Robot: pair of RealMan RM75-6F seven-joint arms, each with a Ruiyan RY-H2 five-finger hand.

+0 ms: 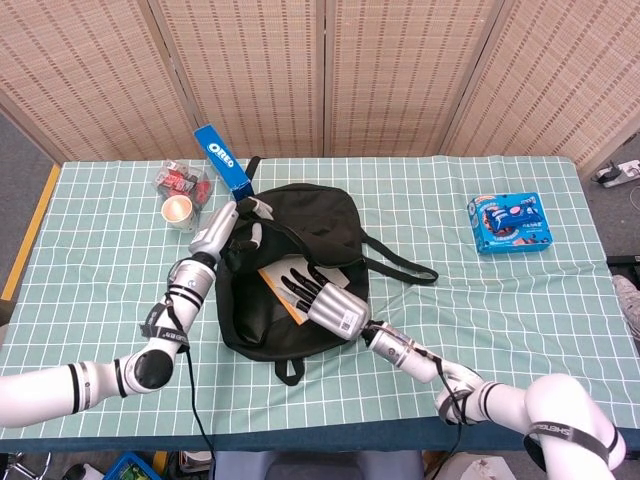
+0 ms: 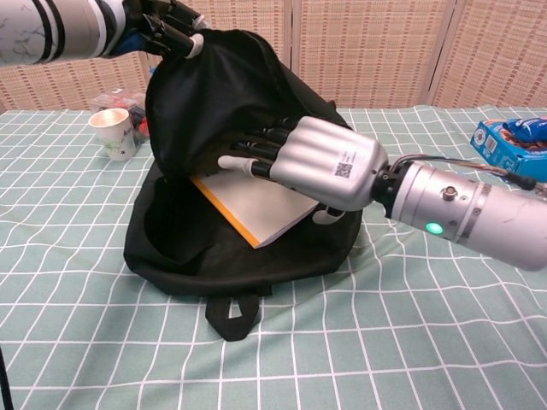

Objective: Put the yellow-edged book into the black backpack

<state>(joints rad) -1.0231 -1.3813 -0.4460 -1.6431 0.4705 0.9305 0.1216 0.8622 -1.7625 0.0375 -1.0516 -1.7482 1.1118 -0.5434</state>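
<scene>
The black backpack (image 1: 310, 225) (image 2: 248, 111) lies mid-table with its mouth facing me. My left hand (image 1: 236, 216) (image 2: 167, 19) grips the upper flap and holds it lifted, so the mouth stays wide. The yellow-edged book (image 1: 276, 281) (image 2: 259, 210) lies flat in the opening, pale cover up, its yellow edge toward the left. My right hand (image 1: 324, 293) (image 2: 314, 161) hovers over the book's far right part with its fingers (image 2: 248, 156) stretched out and apart, reaching into the bag. It holds nothing.
A blue Oreo box (image 1: 222, 162), a paper cup (image 1: 179, 210) (image 2: 114, 132) and a red snack packet (image 1: 180, 180) stand behind the bag at the left. A blue biscuit box (image 1: 510, 222) (image 2: 511, 145) lies far right. The bag's strap (image 1: 400, 265) trails right.
</scene>
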